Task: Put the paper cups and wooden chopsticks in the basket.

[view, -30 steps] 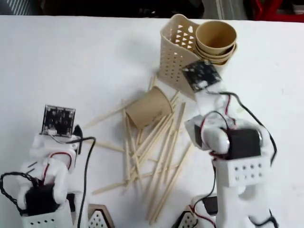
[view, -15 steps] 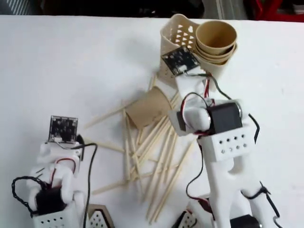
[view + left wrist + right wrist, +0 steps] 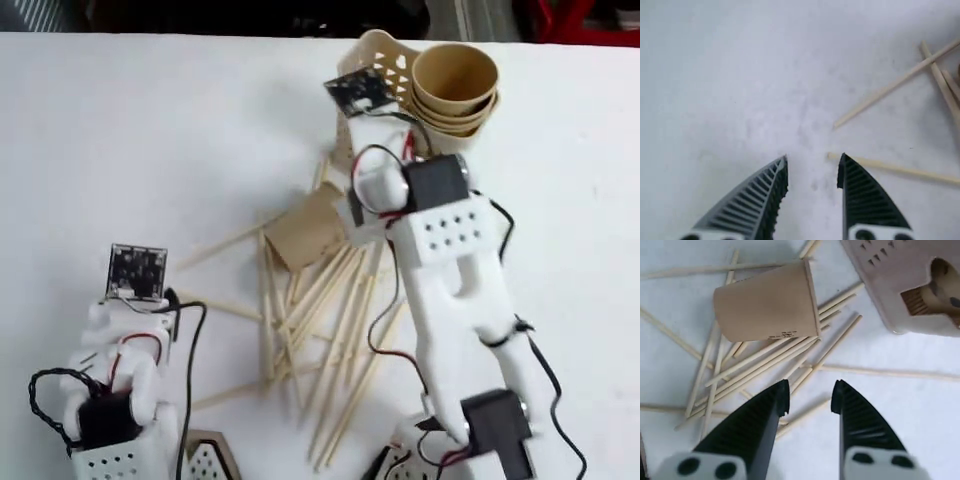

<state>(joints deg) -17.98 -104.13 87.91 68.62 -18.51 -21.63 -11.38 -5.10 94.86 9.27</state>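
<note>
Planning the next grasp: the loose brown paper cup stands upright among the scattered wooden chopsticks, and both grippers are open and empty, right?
No: the brown paper cup lies on its side among the scattered wooden chopsticks, as the right wrist view shows. The left gripper and right gripper are indeed open and empty.

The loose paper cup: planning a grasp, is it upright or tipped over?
Tipped over. The paper cup lies on its side atop chopsticks, mouth toward the basket.

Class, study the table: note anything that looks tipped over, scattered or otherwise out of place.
One paper cup lies on its side instead of standing, on a loose, criss-crossed heap of chopsticks strewn across the table.
</note>
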